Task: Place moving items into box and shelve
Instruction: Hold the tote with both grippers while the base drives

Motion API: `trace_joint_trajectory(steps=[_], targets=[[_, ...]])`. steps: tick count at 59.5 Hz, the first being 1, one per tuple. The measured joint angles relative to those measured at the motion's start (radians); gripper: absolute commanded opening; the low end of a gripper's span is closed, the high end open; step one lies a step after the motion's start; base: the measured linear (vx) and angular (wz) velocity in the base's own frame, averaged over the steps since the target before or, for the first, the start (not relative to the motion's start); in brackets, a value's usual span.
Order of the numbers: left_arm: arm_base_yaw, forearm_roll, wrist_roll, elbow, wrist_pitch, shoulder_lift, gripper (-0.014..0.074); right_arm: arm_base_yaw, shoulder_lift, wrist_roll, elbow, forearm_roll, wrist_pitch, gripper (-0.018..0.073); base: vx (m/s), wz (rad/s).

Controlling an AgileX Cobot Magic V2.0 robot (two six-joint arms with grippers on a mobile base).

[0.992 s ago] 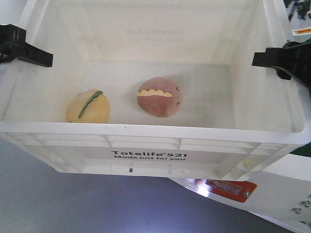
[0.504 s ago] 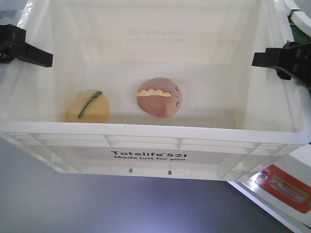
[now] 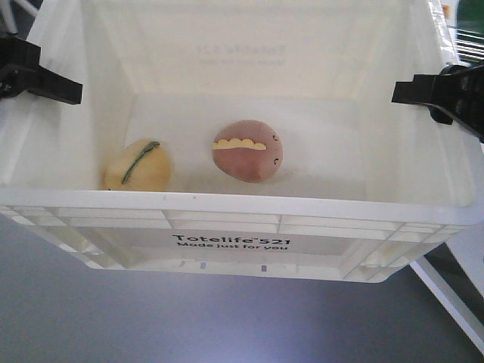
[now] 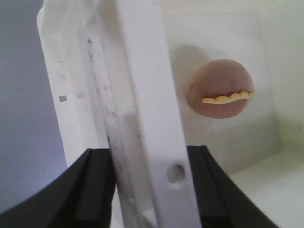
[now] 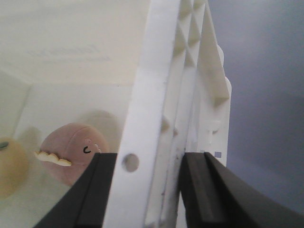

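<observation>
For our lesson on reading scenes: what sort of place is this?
Probably an indoor workroom or lab, hard to say: a white plastic storage crate, smooth grey floor, and a white furniture edge.

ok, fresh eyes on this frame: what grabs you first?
The big white crate printed "Totelife 521" fills the front view, with the left gripper and right gripper each clamped over a side wall. On its floor sit two soft toys, apart: a pale yellow toy with a green stripe at the left and a reddish-brown toy with a yellow scalloped patch near the middle.
</observation>
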Motion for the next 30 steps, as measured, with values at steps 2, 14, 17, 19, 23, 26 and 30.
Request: trace_joint_trajectory(steps=[2,14,17,19,23,26,30], targets=[[0.000,0.000,0.000,0.000,0.000,0.000,-0.0003,0.000,0.000,0.000,0.000,0.000,0.000,-0.0006,-0.14,0.80],[0.000,0.000,0.000,0.000,0.000,0.000,-0.0003,0.000,0.000,0.000,0.000,0.000,0.000,-0.0006,-0.14,0.79],[0.000,0.000,0.000,0.000,-0.001,0.000,-0.0003,0.000,0.000,0.000,0.000,0.000,0.000,-0.0006,-0.13,0.80],[0.000,0.000,0.000,0.000,-0.001,0.000,-0.0003,0.000,0.000,0.000,0.000,0.000,0.000,-0.0006,-0.13,0.81],[0.000,-0.001,0.000,0.000,-0.001,0.000,-0.0003,0.000,0.000,0.000,0.000,0.000,0.000,-0.0006,-0.13,0.83],[0.000,-0.001,0.000,0.000,-0.002,0.000,-0.0003,0.000,0.000,-0.001,0.000,0.000,-0.001,-0.0006,-0.13,0.85],[0.000,-0.001,0.000,0.000,-0.002,0.000,-0.0003,0.000,0.000,-0.001,0.000,0.000,-0.001,-0.0006,-0.13,0.87]])
